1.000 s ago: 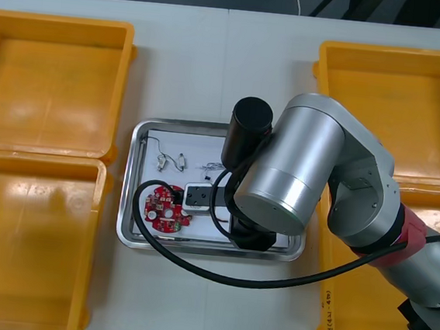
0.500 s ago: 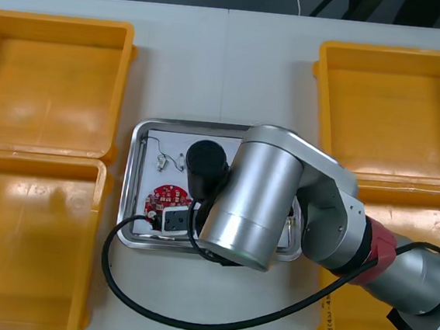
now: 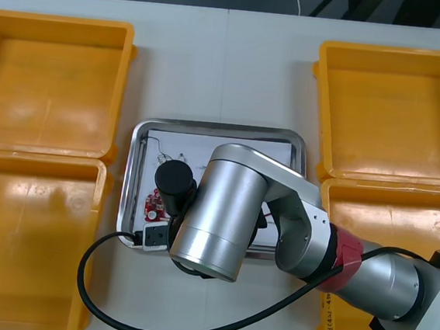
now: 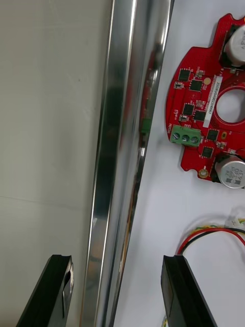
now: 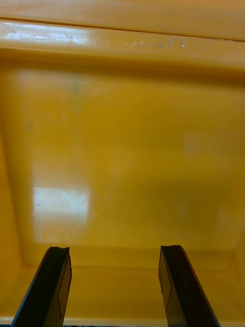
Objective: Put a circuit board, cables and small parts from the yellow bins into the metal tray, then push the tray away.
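Right claw [image 4: 116,263] | shifted left | spread astride metal tray [image 4: 122,102] rim

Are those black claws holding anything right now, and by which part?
Nothing is held. The right gripper stands open astride the rim of the metal tray; the left gripper hangs open above a yellow bin.

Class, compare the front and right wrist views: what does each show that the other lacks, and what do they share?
Front view adds: four yellow bins, the right arm over the metal tray, small metal parts. Right wrist view adds: the right gripper, open, straddling the tray's rim, and a green connector on the red circuit board. Shared: tray and board.
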Robot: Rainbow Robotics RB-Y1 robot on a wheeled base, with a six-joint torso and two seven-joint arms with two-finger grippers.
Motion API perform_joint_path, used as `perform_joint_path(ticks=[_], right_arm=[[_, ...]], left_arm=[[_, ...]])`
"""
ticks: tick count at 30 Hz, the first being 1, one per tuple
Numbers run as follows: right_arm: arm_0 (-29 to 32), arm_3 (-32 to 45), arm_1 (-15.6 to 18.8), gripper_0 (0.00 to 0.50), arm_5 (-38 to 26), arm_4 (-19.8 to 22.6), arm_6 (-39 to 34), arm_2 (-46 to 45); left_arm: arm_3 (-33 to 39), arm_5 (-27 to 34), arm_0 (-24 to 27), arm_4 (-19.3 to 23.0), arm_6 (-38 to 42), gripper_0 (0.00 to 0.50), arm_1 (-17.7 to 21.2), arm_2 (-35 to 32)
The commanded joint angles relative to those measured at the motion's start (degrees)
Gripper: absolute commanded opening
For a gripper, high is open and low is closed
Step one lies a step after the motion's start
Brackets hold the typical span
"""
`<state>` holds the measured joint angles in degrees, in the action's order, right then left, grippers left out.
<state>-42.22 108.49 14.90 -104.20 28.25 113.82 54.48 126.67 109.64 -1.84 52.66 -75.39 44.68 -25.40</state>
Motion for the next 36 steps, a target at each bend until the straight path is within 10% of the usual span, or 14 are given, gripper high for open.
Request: perform_joint_path(ticks=[1,33,34,36], right_arm=[[-1.9,0.14,-1.71,0.5,1.45,0.31,-1.84,2.56],[-1.81,-10.32,-5.76,0.5,6.02,-2.32,-3.43,7.13],[-1.9,-10.32,-5.84,0.489,6.02,-2.41,-3.43,7.13],[-1.9,-10.32,-5.76,0.296,5.93,-2.76,-3.43,7.13]], left_arm=[[1.57,0.36,-1.24,0.43,1.12,0.5,2.25,-0.96],[1.57,0.36,-1.24,0.43,1.12,0.5,2.25,-0.96],[1.57,0.36,-1.24,0.43,1.12,0.5,2.25,-0.96],[1.57,0.36,-1.24,0.43,1.12,0.5,2.25,-0.96]])
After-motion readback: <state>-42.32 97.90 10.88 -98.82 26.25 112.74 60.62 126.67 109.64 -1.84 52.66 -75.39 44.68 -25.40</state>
